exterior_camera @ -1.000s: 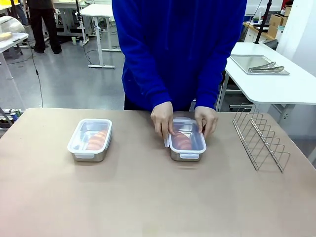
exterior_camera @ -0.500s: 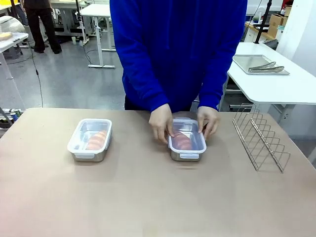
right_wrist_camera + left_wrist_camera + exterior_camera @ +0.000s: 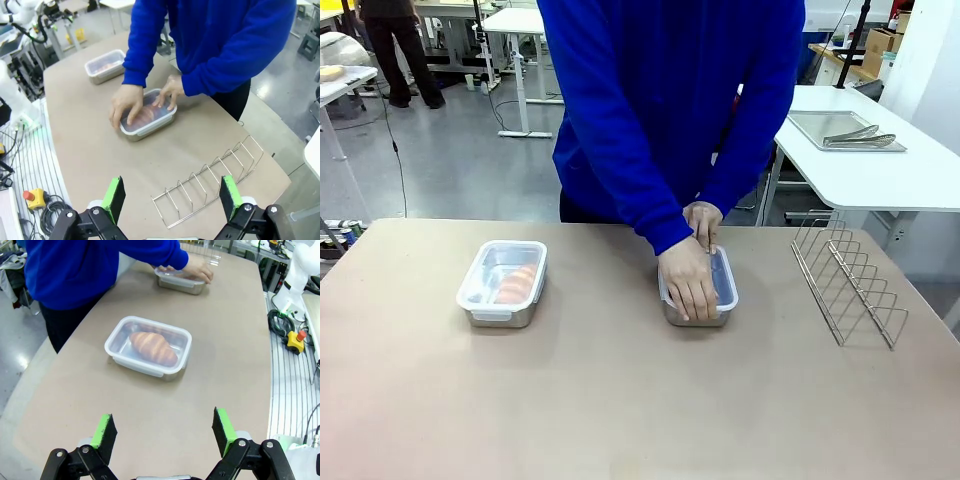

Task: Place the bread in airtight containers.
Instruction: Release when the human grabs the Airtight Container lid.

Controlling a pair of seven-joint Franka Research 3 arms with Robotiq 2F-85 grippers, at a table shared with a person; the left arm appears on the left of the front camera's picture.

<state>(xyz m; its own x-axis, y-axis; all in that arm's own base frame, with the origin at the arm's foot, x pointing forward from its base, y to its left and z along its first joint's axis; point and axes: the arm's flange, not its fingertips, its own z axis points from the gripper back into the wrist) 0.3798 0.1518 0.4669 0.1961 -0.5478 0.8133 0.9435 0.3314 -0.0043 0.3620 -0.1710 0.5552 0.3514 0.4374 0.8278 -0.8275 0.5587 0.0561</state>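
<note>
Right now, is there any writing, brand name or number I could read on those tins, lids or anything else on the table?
None can be read: the two tins, their clear lids and the wire rack look plain.
Cardboard boxes far behind: any print too small to read.

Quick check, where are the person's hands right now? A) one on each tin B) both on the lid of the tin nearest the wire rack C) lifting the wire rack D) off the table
B: both hands press on the clear lid of the right tin, beside the wire rack; the left tin sits untouched.
</note>
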